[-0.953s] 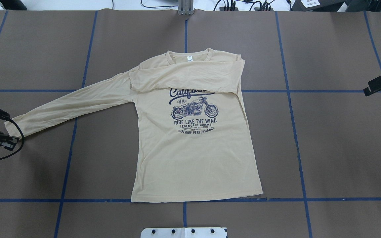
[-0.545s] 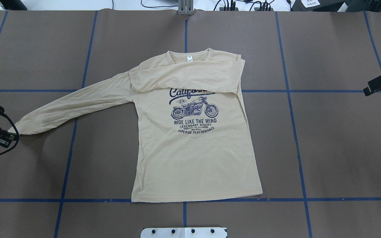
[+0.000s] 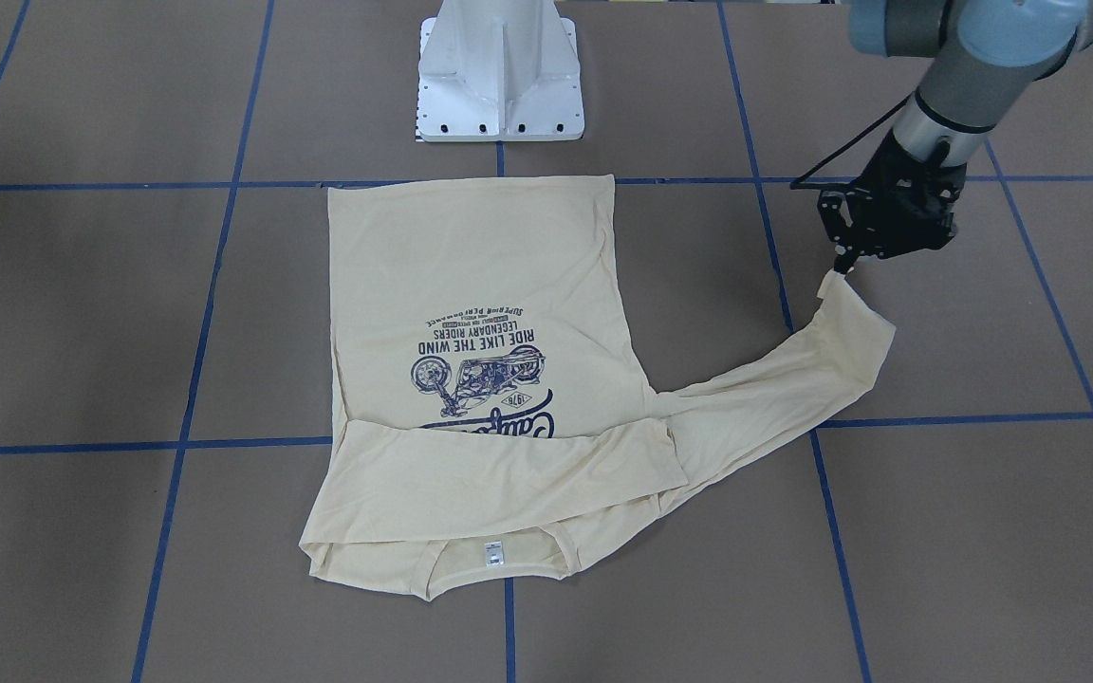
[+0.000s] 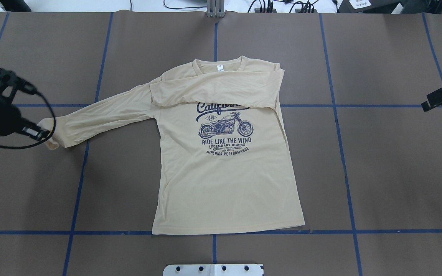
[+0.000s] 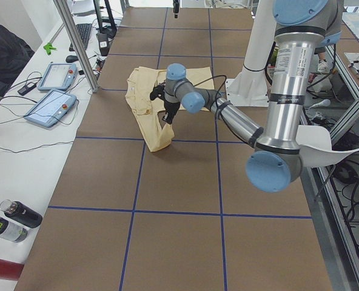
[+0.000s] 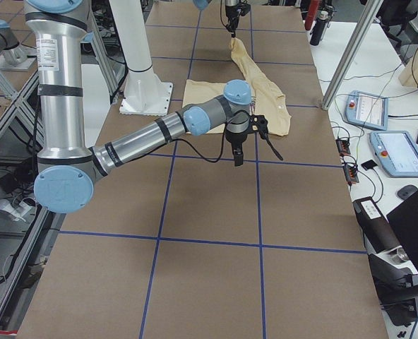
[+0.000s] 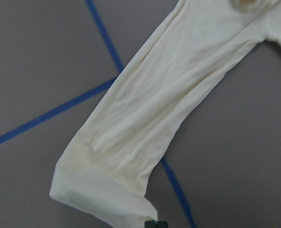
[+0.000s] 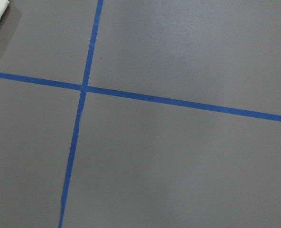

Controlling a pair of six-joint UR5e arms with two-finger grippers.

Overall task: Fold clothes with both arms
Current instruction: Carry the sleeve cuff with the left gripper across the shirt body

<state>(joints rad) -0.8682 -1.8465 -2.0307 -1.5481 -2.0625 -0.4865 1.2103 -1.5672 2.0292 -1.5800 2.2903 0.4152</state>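
The cream long-sleeved T-shirt [image 4: 225, 184] lies flat, print up, collar at the far side of the table. One sleeve [image 4: 217, 90] is folded across its chest. The other sleeve [image 4: 102, 115] stretches toward my left gripper [image 4: 38, 134], which is shut on the cuff [image 7: 98, 194] and holds it off the table, so the sleeve sags and buckles [image 3: 850, 332]. In the front-facing view the left gripper [image 3: 841, 266] hangs just above the raised cuff. My right gripper [image 4: 426, 106] hovers open at the table's right side, well clear of the shirt [image 3: 471, 275], with nothing in it.
Blue tape lines [image 4: 342, 134] grid the brown table cover. The white pedestal base [image 3: 499, 76] stands just behind the shirt's hem. Tablets [image 5: 49, 109] and bottles [image 5: 13, 218] sit on a side bench beyond the far side.
My left gripper has risen and carried the cuff inward toward the shirt body, so the once straight sleeve is now shorter and bunched. The right arm has not moved.
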